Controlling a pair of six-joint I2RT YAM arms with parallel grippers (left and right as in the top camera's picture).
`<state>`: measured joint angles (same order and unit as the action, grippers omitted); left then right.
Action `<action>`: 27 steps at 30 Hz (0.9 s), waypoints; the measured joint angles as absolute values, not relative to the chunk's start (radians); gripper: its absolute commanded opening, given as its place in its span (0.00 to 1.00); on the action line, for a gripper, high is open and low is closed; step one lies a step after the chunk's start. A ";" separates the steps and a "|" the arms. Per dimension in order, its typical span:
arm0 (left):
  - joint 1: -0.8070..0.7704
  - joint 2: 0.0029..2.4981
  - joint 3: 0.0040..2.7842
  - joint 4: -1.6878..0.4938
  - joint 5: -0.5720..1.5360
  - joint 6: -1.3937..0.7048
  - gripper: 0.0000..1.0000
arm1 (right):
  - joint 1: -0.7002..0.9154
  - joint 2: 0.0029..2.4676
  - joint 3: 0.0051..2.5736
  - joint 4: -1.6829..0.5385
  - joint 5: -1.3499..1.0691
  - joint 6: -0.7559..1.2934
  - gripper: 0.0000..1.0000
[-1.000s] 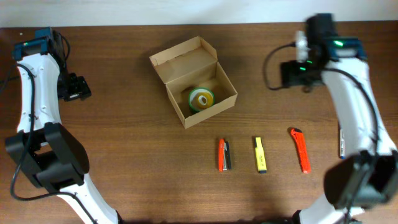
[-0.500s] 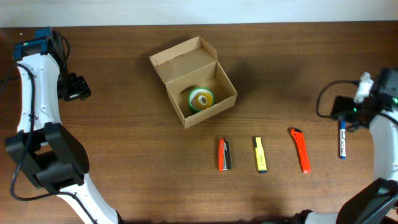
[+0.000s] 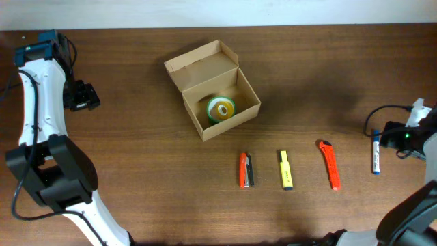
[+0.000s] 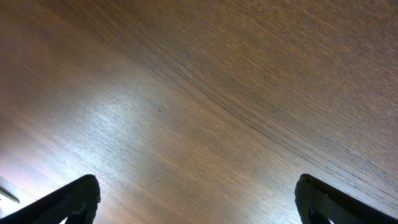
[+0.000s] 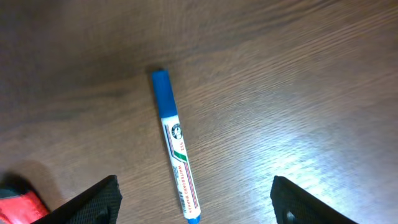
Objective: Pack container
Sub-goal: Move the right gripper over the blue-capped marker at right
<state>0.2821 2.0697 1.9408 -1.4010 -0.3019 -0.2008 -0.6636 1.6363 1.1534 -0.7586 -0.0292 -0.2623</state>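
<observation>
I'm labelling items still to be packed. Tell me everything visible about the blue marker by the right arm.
The blue marker is a slim pen, plastic by its look: white barrel with a printed label, blue cap, blue end. It lies flat and capped on the wooden table, at the far right, beyond the orange cutter. Only the table touches it; the right gripper's fingers stand apart either side of its lower end, clear of it.

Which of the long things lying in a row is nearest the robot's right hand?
The blue-capped white marker: it lies directly under the right gripper, while the orange cutter, yellow highlighter and red tool lie farther left.
</observation>
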 measured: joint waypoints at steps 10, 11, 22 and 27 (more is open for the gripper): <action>0.282 2.070 1.941 -1.401 -0.302 -0.201 1.00 | -0.664 1.675 1.148 -0.813 -0.028 -0.293 0.72; 0.282 2.070 1.941 -1.401 -0.302 -0.201 1.00 | -0.664 1.675 1.148 -0.814 -0.028 -0.295 0.70; 0.282 2.070 1.941 -1.401 -0.302 -0.201 1.00 | -0.664 1.758 1.148 -0.805 -0.028 -0.297 0.68; 0.282 2.070 1.941 -1.401 -0.302 -0.201 1.00 | -0.664 1.798 1.148 -0.779 -0.028 -0.297 0.67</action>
